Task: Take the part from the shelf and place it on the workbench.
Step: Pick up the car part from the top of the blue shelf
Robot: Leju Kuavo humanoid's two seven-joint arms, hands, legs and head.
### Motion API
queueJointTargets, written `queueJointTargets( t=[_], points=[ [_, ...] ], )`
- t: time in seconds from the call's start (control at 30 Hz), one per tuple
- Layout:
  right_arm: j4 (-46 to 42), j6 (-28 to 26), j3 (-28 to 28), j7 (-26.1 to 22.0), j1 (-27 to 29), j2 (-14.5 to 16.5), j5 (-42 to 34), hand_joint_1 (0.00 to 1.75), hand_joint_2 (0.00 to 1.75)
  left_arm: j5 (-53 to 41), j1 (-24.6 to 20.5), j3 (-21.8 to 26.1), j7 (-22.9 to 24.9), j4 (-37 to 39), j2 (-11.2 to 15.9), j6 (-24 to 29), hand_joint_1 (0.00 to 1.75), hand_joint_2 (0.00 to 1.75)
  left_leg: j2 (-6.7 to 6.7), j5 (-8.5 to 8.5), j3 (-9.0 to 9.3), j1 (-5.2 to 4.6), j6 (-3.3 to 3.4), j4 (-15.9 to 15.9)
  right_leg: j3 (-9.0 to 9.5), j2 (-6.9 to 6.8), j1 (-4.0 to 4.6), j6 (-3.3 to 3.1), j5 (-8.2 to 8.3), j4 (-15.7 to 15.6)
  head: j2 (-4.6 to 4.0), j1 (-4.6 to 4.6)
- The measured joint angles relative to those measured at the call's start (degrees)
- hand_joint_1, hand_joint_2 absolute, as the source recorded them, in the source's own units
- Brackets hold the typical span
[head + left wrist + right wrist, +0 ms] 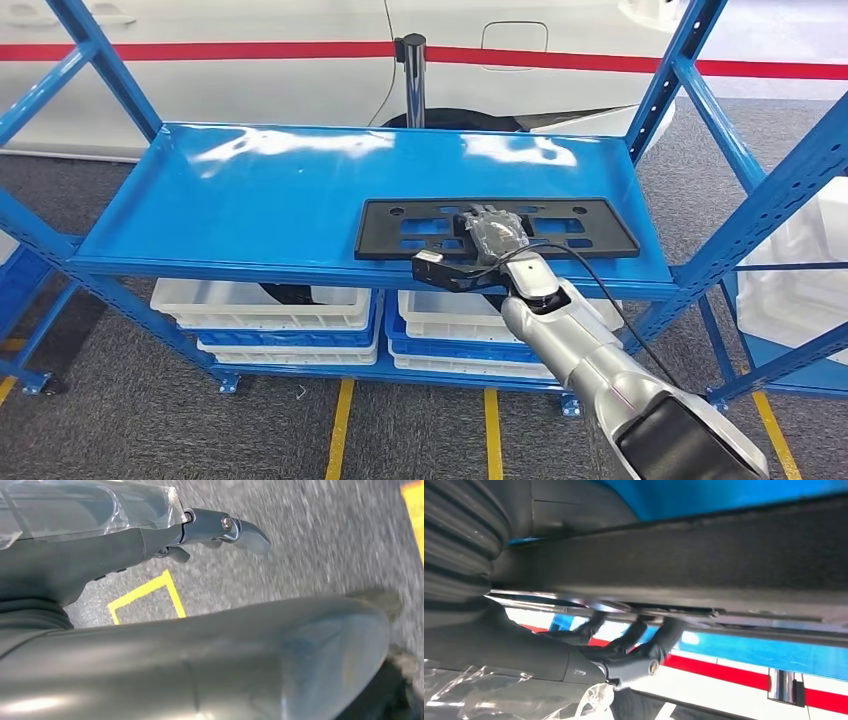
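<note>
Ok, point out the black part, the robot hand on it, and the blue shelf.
black part (590,225), head view, right section of the flat panel.
right robot hand (495,232), head view, back of the hand.
blue shelf (260,195), head view, bare top surface.

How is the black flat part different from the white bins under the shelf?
The black part is dark, thin and full of holes, while the white bins are pale, deep and solid. The part lies on the top blue shelf under the right robot hand; the bins sit stacked below it. Both look like plastic.
</note>
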Motion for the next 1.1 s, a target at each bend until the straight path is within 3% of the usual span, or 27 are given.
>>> queueJointTargets(
  t=[0.17, 0.23, 0.97, 1.1],
  points=[
    [0.89, 0.14, 0.0, 0.01, -0.74, 0.19, -0.03, 1.75, 1.75, -0.07, -0.01, 0.4, -0.09, 0.02, -0.01, 0.04, 0.0, 0.0, 0.0, -0.16, 0.05, -0.19, 0.37, 0.0, 0.22, -0.01, -0.23, 1.26, 0.01, -0.34, 0.0, -0.02],
    [0.94, 0.15, 0.0, 0.01, -0.8, 0.21, -0.14, 1.75, 1.75, -0.13, -0.01, 0.58, -0.2, 0.02, -0.01, 0.04, 0.0, 0.0, 0.0, -0.19, 0.08, -0.22, 0.42, 0.0, 0.25, -0.01, -0.32, 1.46, -0.01, -0.37, 0.0, -0.02],
    [1.26, -0.46, 0.02, -0.16, -0.91, 0.31, -0.74, 1.75, 1.75, -0.99, -0.5, 1.11, -0.86, 0.02, -0.01, 0.1, 0.0, 0.0, 0.01, -0.18, 0.3, 0.12, 0.41, -0.06, 0.41, -0.02, -0.14, 1.5, -0.04, -0.34, 0.0, -0.02],
    [1.27, -2.9, 0.05, -0.22, -0.8, 0.31, -0.68, 1.75, 1.75, -1.33, -0.64, 1.11, -0.89, 0.02, -0.01, 0.14, 0.0, 1.75, 0.01, -0.17, 0.3, 0.11, 0.41, -0.05, 0.41, -0.02, -0.15, 1.5, -0.03, -0.34, 0.0, -0.02]
  ],
)
